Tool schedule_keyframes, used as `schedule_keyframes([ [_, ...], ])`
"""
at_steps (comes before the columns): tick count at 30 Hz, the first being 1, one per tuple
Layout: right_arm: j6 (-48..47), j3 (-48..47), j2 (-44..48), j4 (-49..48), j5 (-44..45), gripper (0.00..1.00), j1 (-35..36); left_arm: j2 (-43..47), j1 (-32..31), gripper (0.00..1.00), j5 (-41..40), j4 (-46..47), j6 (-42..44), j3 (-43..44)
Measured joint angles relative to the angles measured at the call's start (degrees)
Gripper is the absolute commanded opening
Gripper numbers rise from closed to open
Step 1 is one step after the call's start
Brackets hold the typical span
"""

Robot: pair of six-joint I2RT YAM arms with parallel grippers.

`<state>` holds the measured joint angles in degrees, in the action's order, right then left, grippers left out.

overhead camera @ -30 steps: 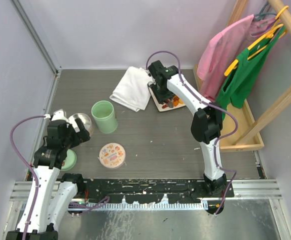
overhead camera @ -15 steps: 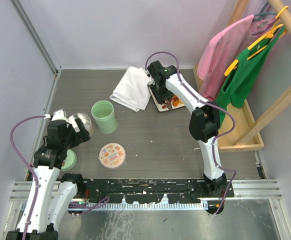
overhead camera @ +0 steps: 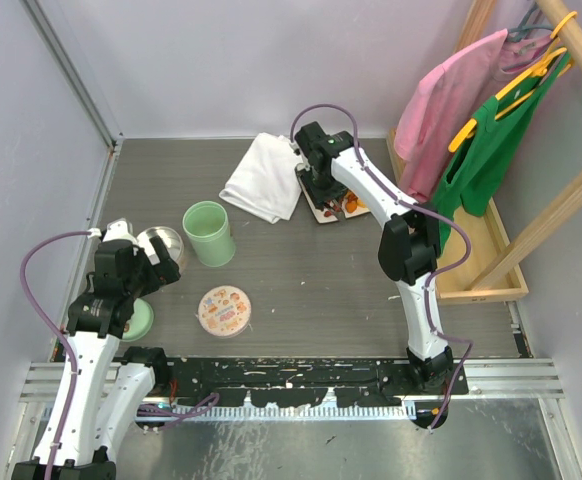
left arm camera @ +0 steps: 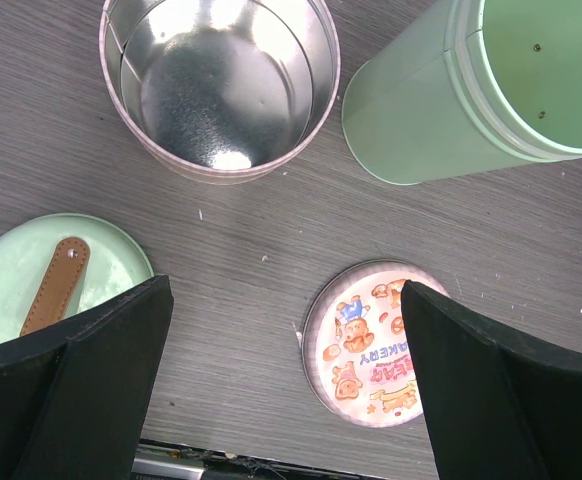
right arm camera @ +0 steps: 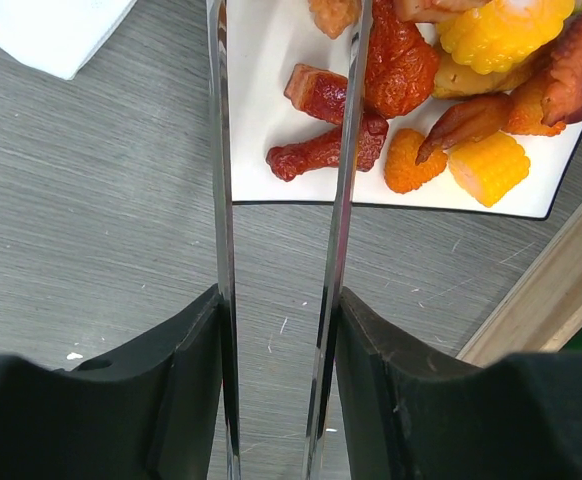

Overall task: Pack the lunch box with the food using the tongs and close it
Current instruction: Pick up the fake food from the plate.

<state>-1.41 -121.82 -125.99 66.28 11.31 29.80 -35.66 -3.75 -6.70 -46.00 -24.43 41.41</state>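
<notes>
Pinching the tongs (right arm camera: 219,200), right gripper (right arm camera: 279,310) holds them over the food (right arm camera: 476,40), tips apparently among the pieces; left gripper (left arm camera: 283,295) spread wide.

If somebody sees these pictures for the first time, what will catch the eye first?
The bright food, a heap of red, orange and yellow pieces on a white plate at the far side of the table, with the tongs in the right gripper reaching over the plate. Next, the pink garment and the green garment, hanging on the wooden rack at the right.
</notes>
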Motion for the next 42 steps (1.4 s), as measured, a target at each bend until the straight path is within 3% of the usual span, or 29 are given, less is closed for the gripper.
schedule_keyframes([
  [28,0.02,2.71,0.83,-0.07,-0.31,0.52,-1.16,0.0,0.0,0.98,0.04,0.0,0.0,0.0],
  [42,-0.02,2.8,0.87,-0.76,0.85,0.33,-1.16,0.07,0.0,0.98,0.02,0.0,0.0,0.0],
])
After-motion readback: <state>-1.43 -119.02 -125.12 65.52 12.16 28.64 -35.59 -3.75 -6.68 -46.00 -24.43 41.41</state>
